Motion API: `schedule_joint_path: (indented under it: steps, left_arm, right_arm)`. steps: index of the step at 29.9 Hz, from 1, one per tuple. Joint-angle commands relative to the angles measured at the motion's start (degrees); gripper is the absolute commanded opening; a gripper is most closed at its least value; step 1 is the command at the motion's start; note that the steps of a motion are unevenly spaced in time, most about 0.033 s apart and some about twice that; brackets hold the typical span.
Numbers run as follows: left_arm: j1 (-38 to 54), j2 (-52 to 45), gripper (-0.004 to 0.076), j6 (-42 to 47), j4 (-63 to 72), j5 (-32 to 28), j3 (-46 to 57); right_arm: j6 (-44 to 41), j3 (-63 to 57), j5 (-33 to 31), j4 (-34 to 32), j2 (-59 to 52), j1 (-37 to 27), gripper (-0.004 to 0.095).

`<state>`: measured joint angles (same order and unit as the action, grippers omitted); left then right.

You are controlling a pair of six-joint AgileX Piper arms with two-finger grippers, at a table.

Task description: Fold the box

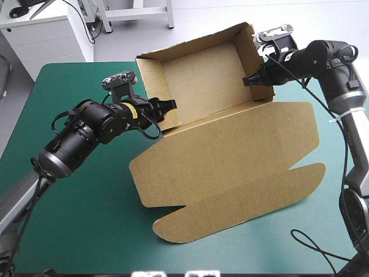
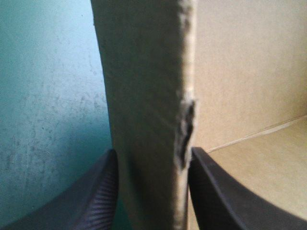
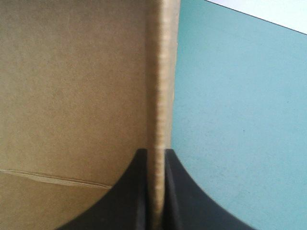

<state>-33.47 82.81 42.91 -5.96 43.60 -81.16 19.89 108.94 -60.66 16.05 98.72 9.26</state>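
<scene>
The brown box (image 1: 230,144) sits in the middle of the teal-green desk (image 1: 69,219). Its tray part is at the far side with the walls up, and its lid (image 1: 230,196) lies flat at the near side. The left pincer (image 1: 168,106) is closing on the left wall. The right pincer (image 1: 251,80) is clenched on the right wall. To do this well, I think both should keep the walls straight up and push evenly, so nothing bends. Only the high view shows the flat lid. Only the left wrist view shows a rough, torn spot (image 2: 184,129) on the wall's edge.
</scene>
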Motion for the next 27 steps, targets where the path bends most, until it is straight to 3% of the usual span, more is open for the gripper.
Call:
schedule_joint_path:
  steps: [1, 3, 7, 15, 19, 24, 27]
  left_arm:
    - [-0.34, -0.17, 0.0313, 0.67, -0.5, -1.1, -3.21]
    - [-0.34, 1.14, 0.0281, 0.67, -0.77, 0.36, -4.56]
    - [-0.34, 3.61, -0.0002, 0.19, -1.55, 2.24, -6.96]
    - [-0.34, 6.09, -0.0008, -1.45, -4.02, 8.5, -11.89]
    - [-0.2, 9.61, -0.0008, -8.14, -4.12, 15.0, -18.27]
    - [-0.2, 18.42, -0.0008, -16.54, -3.96, 28.2, -30.73]
    - [0.29, 23.36, -0.0008, -22.42, -2.8, 30.23, -35.64]
  right_arm:
    - [-0.23, 1.65, 2.94, 2.28, -2.58, -0.02, -0.0017]
    - [-0.23, 1.65, 2.75, 2.28, -2.58, -0.02, -0.0017]
    - [-0.34, 1.65, 2.29, 2.28, -2.58, -0.02, -0.0017]
    - [-4.25, 1.65, 0.28, 1.4, -2.58, -0.02, -0.0017]
    - [-6.38, 1.65, -1.11, -0.76, -2.2, -0.02, -0.0012]
    - [-9.31, 1.65, -3.75, -2.15, -0.2, -0.02, -0.0012]
    - [-11.86, 1.65, -7.76, -4.15, 2.7, -0.02, -0.0012]
